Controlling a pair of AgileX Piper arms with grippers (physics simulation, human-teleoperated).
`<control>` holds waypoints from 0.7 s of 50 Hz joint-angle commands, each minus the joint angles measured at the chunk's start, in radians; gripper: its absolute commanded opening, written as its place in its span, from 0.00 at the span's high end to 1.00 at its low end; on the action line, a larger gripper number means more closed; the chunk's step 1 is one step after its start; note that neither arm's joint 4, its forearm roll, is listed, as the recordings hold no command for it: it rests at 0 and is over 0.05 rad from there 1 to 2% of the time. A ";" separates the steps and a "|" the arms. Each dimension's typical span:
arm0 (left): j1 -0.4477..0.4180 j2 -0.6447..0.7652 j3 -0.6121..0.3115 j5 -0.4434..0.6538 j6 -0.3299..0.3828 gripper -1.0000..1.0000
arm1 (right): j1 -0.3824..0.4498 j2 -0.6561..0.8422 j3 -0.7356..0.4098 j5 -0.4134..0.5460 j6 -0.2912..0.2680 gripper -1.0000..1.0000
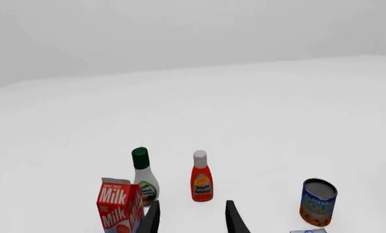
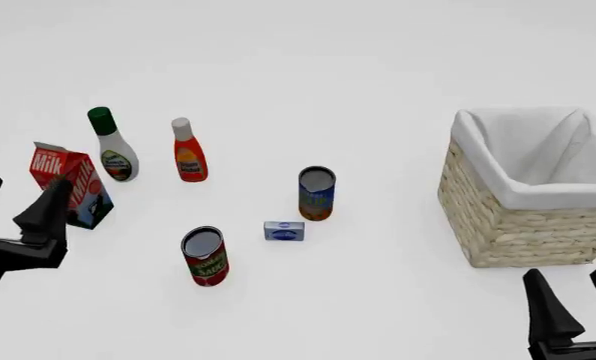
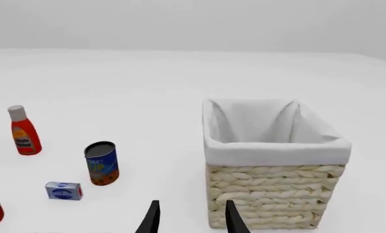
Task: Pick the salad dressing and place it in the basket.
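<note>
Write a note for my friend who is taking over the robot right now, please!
Left gripper: open, holding nothing, low at the near left beside the red milk carton.
Right gripper: open, holding nothing, near the front of the basket.
White curvy salad dressing bottle with dark green cap: upright on the table, far left, just behind the carton, next to the red-orange bottle with white cap.
Square pale wicker basket with white cloth lining: on the right, nothing visible inside.
Done: nothing yet.
Left: grasp the dressing, carry it over, set it in the basket.
</note>
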 commanded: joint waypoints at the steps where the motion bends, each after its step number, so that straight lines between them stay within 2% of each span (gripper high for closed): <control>1: 0.010 0.202 -0.158 -0.063 0.008 0.00 | 0.014 0.012 0.000 -0.015 -0.003 0.00; 9: 0.036 0.334 -0.248 -0.114 0.003 0.00 | 0.030 0.036 0.001 -0.040 0.001 0.00; 15: 0.058 0.479 -0.376 -0.107 -0.008 0.00 | 0.035 0.033 0.001 -0.039 0.001 0.00; 29: 0.096 0.659 -0.637 0.003 0.007 0.00 | 0.038 0.027 0.001 -0.034 0.008 0.00; 35: 0.098 0.734 -0.721 0.058 -0.001 0.00 | 0.045 0.030 0.001 -0.039 0.009 0.00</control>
